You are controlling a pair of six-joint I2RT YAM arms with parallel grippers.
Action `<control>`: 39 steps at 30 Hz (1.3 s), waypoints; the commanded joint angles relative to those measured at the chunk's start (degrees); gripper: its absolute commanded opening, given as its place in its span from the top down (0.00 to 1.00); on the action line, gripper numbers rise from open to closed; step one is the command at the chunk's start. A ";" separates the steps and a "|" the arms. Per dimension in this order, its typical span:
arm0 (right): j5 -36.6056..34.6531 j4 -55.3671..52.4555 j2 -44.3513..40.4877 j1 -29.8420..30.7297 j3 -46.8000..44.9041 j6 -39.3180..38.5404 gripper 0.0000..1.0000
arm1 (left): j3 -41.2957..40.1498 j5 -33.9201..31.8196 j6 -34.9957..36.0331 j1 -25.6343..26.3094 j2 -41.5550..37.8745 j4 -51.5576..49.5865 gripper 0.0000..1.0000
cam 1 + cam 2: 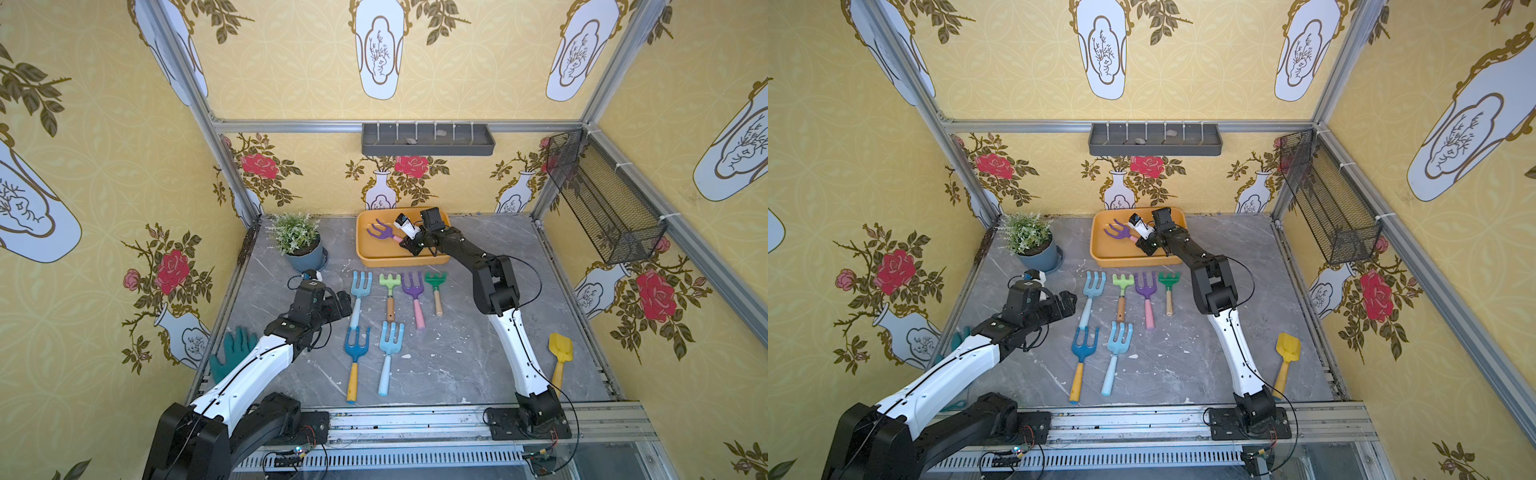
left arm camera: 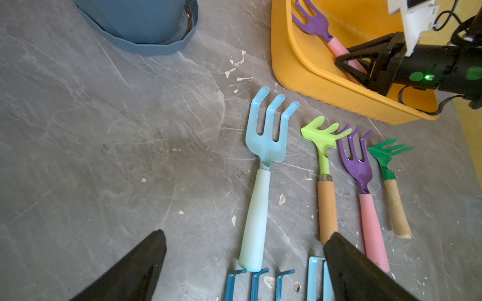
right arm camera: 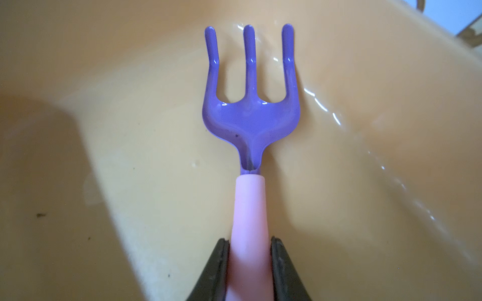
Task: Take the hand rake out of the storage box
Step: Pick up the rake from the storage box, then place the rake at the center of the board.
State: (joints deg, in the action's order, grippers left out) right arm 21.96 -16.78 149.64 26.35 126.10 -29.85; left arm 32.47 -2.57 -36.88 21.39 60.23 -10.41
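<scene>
The right wrist view shows the right gripper (image 3: 249, 243) pinching the rake (image 3: 250, 122) handle, in the box (image 3: 125, 135); left gripper (image 2: 247, 234) spread.

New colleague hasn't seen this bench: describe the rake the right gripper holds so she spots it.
Find the orange-yellow storage box at the back of the table. The only hand rake inside it has a purple three-pronged head and pink handle, pinched by the right gripper. Its purple-and-pink twin lies outside, on the table.
</scene>
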 commanded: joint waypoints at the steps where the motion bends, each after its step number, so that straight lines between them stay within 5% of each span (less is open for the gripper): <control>1: -0.27 2.10 -4.39 0.11 -3.37 1.81 0.99 | -0.12 -0.09 0.32 -0.05 -0.44 0.13 0.00; 14: -4.52 20.38 -28.70 -0.65 -32.96 22.67 1.00 | -2.57 0.52 -0.29 -0.12 -4.77 -1.10 0.00; 21: -15.26 26.27 -50.77 3.98 -54.72 37.93 1.00 | -5.09 -0.02 -0.90 -0.25 -10.71 -2.93 0.00; 25: -28.20 25.02 -65.44 14.65 -68.67 47.30 1.00 | -6.09 0.12 -1.41 -0.27 -13.71 -4.43 0.00; 29: -50.85 21.37 -77.63 34.73 -81.06 55.96 1.00 | -7.41 0.24 -2.09 -0.32 -16.89 -5.27 0.00; 32: -67.61 8.42 -81.21 52.22 -84.85 72.48 1.00 | -8.03 1.51 -2.13 -0.44 -18.77 -5.26 0.00; 34: -77.56 -8.63 -78.89 64.92 -83.85 91.49 1.00 | -8.32 1.65 -2.07 -0.38 -19.72 -5.48 0.00; 37: -80.96 -46.99 -68.42 79.03 -77.83 137.65 1.00 | -8.73 2.04 -3.70 -0.39 -20.49 -5.50 0.00; 39: -76.75 -62.25 -58.31 84.19 -72.76 152.32 1.00 | -8.71 2.55 -3.68 -0.39 -20.50 -5.41 0.00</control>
State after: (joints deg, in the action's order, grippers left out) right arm -47.97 -41.95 83.35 105.75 49.41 81.62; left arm 24.08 -1.21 -39.75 21.02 39.88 -15.92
